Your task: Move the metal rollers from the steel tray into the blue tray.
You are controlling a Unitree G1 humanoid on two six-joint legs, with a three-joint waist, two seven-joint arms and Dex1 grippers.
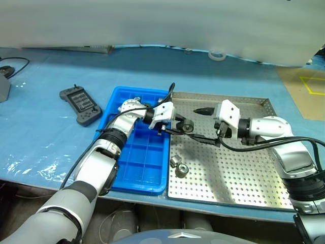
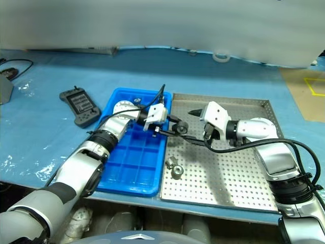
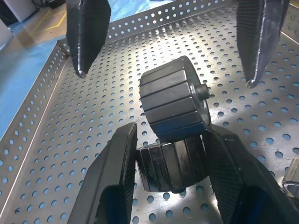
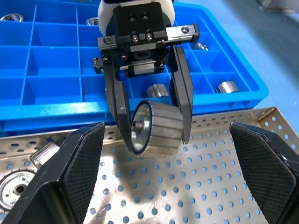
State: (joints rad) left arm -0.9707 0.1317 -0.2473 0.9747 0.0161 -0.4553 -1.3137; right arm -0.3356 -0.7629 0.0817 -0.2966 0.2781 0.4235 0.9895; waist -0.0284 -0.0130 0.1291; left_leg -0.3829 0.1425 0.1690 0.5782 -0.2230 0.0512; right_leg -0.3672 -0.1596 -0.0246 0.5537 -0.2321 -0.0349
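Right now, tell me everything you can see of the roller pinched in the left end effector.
The small ridged grey metal roller is a short cylinder with lengthwise grooves around its side and a shiny hub with a dark centre hole on its end face. It is clamped between the two black fingers of the left end effector, axis roughly level, lifted above the perforated silver steel tray beside the blue plastic compartment tray. A second roller also touches it.

We see a ribbed, glossy metal roller (image 4: 156,127) between matt black, finely textured fingers (image 4: 181,100); the steel tray (image 1: 244,168) — perforated sheet metal, brushed sheen; the blue tray (image 1: 147,157) — smooth glossy plastic; beneath, a wrinkled blue plastic sheet (image 1: 40,137).
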